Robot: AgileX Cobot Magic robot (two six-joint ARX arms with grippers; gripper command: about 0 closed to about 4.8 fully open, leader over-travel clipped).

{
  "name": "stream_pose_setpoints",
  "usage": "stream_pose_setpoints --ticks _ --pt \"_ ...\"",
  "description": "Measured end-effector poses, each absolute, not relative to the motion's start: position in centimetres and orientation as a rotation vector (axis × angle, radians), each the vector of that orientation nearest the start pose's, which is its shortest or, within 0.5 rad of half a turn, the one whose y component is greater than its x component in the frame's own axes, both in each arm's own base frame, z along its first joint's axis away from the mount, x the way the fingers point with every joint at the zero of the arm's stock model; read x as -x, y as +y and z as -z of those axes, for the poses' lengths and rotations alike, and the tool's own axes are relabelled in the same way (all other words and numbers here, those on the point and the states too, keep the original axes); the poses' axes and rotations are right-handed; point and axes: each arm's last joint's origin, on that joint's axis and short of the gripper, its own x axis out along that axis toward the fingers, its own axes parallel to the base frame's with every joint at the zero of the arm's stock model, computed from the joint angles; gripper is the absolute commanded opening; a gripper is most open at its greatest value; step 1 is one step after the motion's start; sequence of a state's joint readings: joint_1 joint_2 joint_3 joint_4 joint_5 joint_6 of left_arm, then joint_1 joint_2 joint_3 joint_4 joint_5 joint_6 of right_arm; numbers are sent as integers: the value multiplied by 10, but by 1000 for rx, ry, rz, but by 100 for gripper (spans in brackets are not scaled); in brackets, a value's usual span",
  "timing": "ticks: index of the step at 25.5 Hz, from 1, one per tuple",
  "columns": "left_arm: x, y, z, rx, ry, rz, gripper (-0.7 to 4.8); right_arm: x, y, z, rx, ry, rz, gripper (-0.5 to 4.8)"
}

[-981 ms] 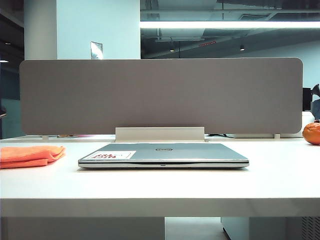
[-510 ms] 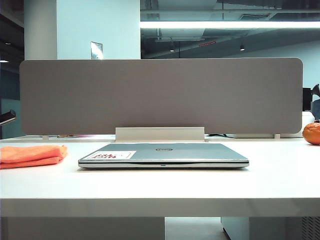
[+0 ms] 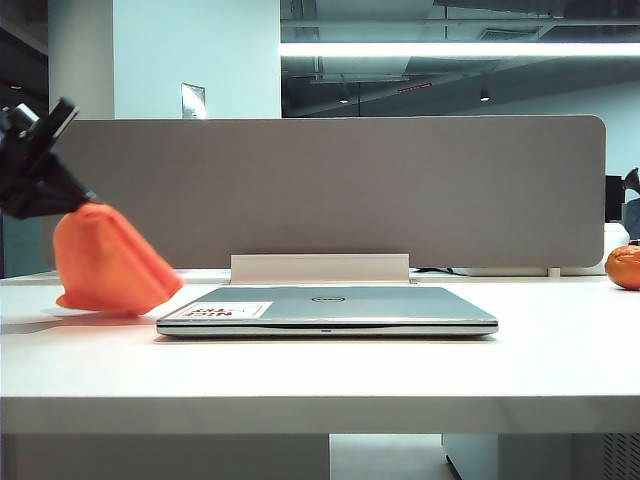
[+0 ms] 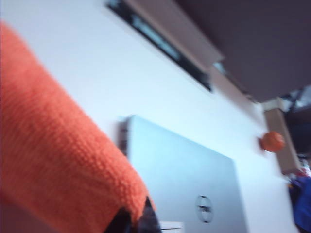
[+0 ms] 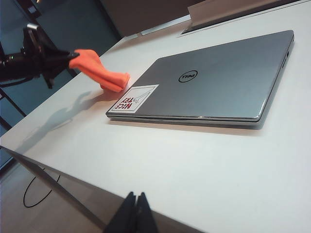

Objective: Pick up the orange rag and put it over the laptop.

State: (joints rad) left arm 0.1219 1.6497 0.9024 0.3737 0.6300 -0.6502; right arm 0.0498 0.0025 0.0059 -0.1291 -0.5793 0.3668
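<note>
Carrying: left tool clenched on the orange rag, hanging at 9 o'clock of the laptop. Lift clear of lid edge, drape centred. Right tool clenched, idle near the surface edge.

A grey divider panel stands behind the white table, with an orange ball at its far right edge.

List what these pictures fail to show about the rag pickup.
- Left end effector: its fingertips are buried in the orange rag in the exterior view.
- Left wrist view: motion blur, and the rag fills the near side, covering part of the laptop.
- Right end effector: shut, cut off by the right wrist view's edge.
</note>
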Motion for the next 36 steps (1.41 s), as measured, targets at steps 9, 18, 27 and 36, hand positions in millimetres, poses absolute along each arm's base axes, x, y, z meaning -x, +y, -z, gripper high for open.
stream_pose_setpoints --ticks 9,18,27,36 --pt "-367 -60 -275 684 406 649 -6 -91 20 -153 -388 238 -599 -5" --pt "-391 -147 -314 638 398 789 -6 -91 20 -153 -388 238 -599 -5" --pt "-419 -201 -275 633 598 825 -6 -91 20 -153 -388 238 -599 -5" --pt "-413 -188 -229 526 935 660 -6 -91 20 -153 -388 238 -599 -5"
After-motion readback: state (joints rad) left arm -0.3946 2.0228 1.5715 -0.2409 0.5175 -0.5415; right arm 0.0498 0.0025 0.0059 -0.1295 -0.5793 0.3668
